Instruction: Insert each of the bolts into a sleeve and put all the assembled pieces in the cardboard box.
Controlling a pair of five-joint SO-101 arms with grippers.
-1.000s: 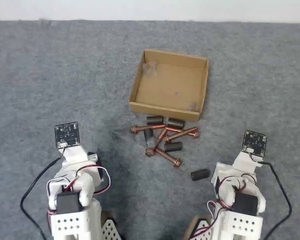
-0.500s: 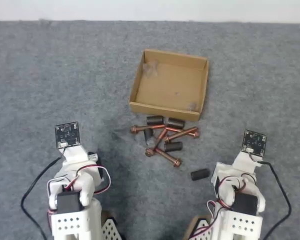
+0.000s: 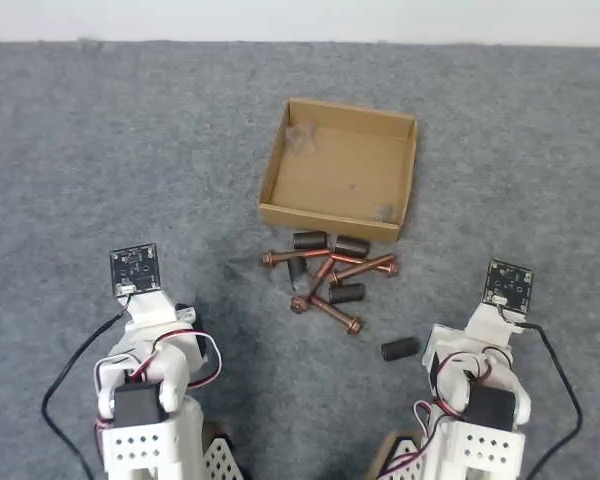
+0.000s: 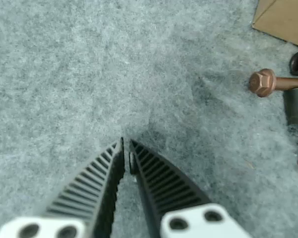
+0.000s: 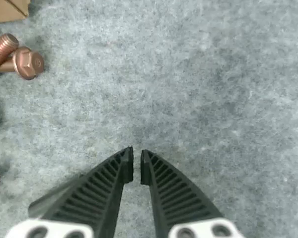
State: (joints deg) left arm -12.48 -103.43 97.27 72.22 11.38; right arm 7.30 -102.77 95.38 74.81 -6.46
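High view: open brown cardboard box (image 3: 325, 219) on a grey felt table cover (image 3: 110, 150); all loose parts lie outside the box.
Bolts: copper-coloured flanged metal bolts (image 3: 329, 276) in a crossed heap just off the box's near wall. At least four; the overlap hides the exact count.
Sleeves: short black cylindrical sleeves, five. Two (image 3: 310, 240) sit right by the box's near wall and two are in the heap. One lone sleeve (image 3: 400, 349) lies farther from the box, apart from the heap, near the right arm (image 3: 475, 380).
In the way: bolt shafts cross each other and lie against the heap sleeves.
Arms: two, the left arm (image 3: 145, 370) well apart from the box, both on the near side of the heap.
Left gripper (image 4: 126, 144): fingers all but touching, nothing held, over bare felt; one bolt head (image 4: 262, 82) and the box corner (image 4: 283, 20) off to its side.
Right gripper (image 5: 135, 152): only a sliver of gap, nothing held, over bare felt; a bolt head (image 5: 29, 63) nearer the box.
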